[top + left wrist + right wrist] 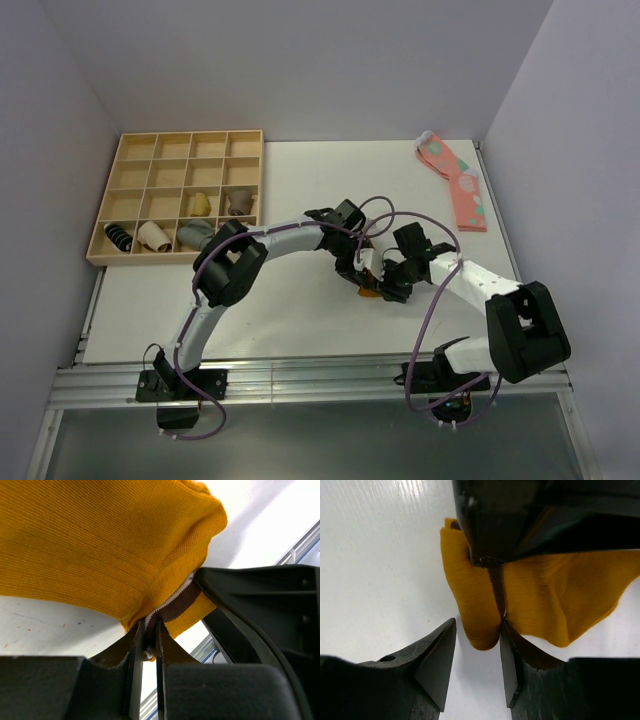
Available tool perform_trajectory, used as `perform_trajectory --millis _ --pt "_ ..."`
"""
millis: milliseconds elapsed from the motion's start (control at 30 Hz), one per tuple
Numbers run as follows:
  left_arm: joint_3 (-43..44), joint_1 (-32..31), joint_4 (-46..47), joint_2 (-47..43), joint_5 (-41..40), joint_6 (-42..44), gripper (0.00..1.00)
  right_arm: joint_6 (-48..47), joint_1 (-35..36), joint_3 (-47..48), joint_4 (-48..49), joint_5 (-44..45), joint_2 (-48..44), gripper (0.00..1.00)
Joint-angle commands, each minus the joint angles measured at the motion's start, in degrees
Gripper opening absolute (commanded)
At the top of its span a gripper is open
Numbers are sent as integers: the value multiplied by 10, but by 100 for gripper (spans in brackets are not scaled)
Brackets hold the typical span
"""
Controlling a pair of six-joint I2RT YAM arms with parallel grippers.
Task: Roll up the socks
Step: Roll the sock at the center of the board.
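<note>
My left gripper (360,272) and my right gripper (392,284) meet nose to nose near the middle of the table (290,300), the right at four o'clock of the left. A scrap of orange sock (368,294) peeps out beneath them. It seems pinched there, though my own fingers hide the grip. A pink sock (455,185) lies flat at two o'clock. The wooden tray (128,150) sits at ten o'clock, with sock bundles (155,235) in its nearer compartments.
</note>
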Motion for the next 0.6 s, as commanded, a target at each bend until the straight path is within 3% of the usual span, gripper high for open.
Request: perform_trajectory --millis 0,167,200,400,500,567 --pt "18 0 -6 12 3 1 0 -13 11 -11 8 31 2 47" --pt "12 2 4 10 7 -3 0 -2 17 -6 2 36 17 42" --pt "10 2 8 10 8 -9 0 0 17 -6 2 38 19 35" --pt "-22 4 48 -4 13 -32 0 22 17 -1 13 55 41 16" --pt "-40 8 64 -11 9 -43 1 25 17 1 15 60 46 11" --pt "-51 8 74 -21 2 -47 7 26 17 2 16 61 48 10"
